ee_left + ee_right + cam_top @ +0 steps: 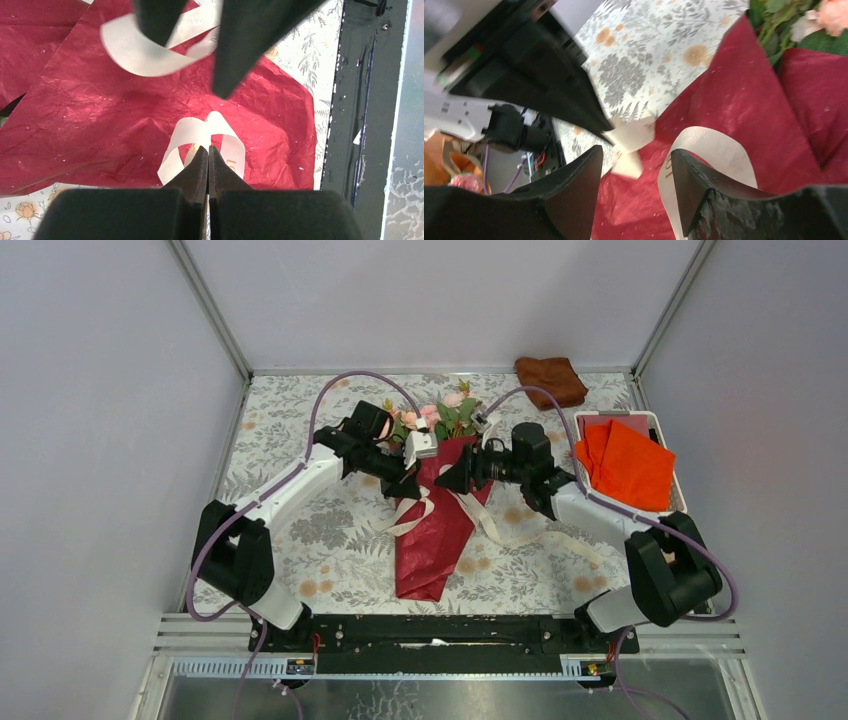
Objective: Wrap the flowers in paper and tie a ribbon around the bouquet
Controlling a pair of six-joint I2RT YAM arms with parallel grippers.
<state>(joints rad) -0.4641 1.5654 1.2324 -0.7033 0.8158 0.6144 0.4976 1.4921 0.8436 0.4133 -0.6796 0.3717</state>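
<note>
Left end effector [208, 152] is clamped shut on a loop of the ribbon [187, 137], right over the paper [100, 115]. Right end effector [636, 150] has its jaws apart. The ribbon brushes one finger but isn't pinched, as far as I can tell.

Bouquet [430, 540] lies mid-worktop [320, 530], flowers [440, 418] at 12 o'clock, cone tip at 6. Left tool comes in from 10, right from 3, and the tips meet over the upper cone.

Handling, my read: ribbon is light, limp and flat, so it will likely twist or slip out of a shallow pinch. Grab it across the flat face, close to the crossing, not out on a tail. Paper looks thin and crinkly — I'd expect it to spring open if tension drops and tear if dragged. Blooms crush easily, so stay off the heads.

Hard to read: can't tell knot from plain crossing, as fingers cover it in both wrist views. Ribbon path under the cone is hidden. One tail runs toward 4 o'clock and a short bit shows at 8. Stems are only partly inside the wrap.
</note>
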